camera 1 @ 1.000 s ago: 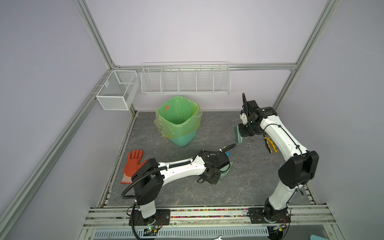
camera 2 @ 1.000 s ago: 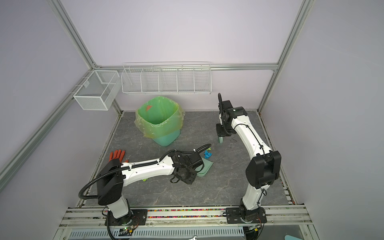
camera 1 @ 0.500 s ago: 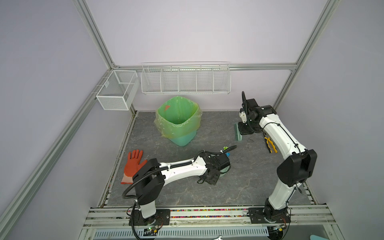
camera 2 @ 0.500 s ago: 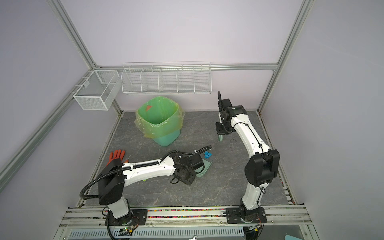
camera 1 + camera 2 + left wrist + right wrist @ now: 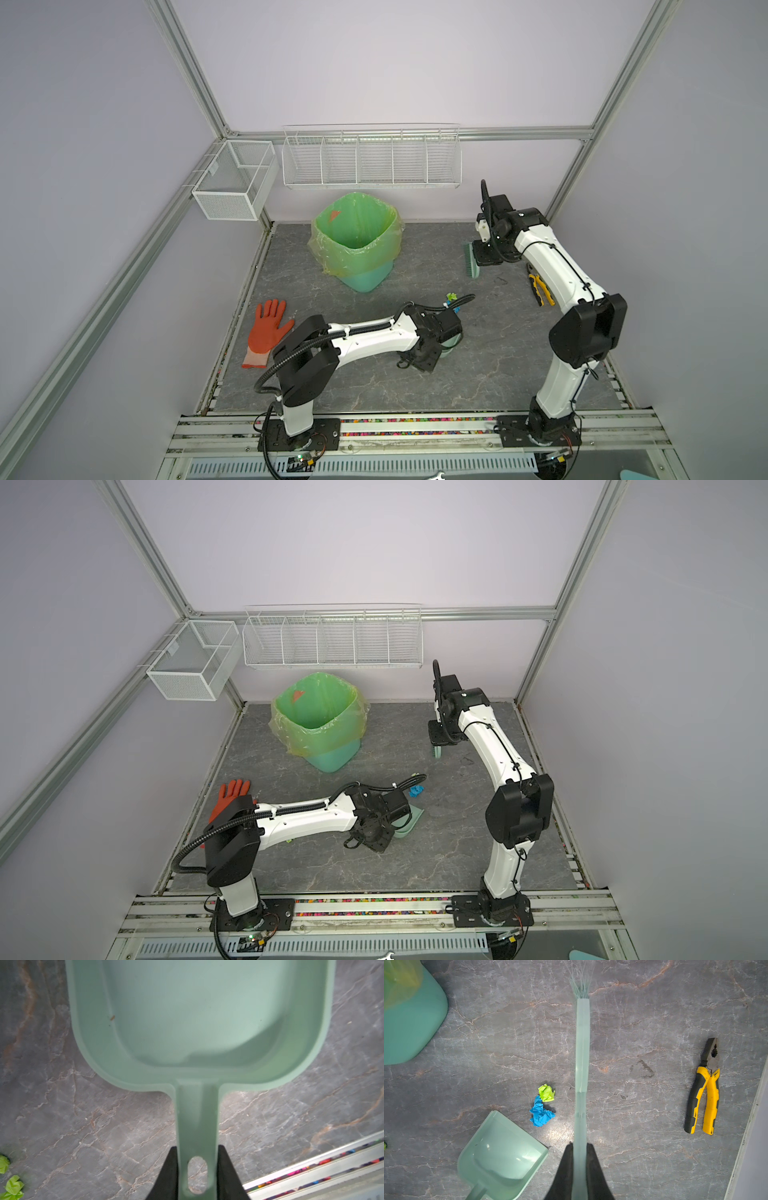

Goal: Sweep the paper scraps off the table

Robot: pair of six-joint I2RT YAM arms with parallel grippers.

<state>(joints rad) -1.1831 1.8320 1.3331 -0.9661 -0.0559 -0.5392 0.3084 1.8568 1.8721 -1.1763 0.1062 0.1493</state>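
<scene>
On the far side of the dark veined worktop [image 5: 498,374], left of centre, stands a teal bin [image 5: 365,278] lined with a green bag. Near the middle, the left tool [image 5: 197,1149] is clamped on the handle of a pale green dustpan [image 5: 197,1022]. At the far right, the right tool [image 5: 579,1145] is clenched on a pale green brush [image 5: 471,259]. An orange glove [image 5: 268,328] lies at the left edge and yellow pliers [image 5: 540,291] lie at the right. The paper scraps [image 5: 543,1105], one blue and one lime, touch each other just beyond the dustpan's mouth, between it and the brush. Further lime scraps [image 5: 12,1186] lie left of the dustpan handle.
</scene>
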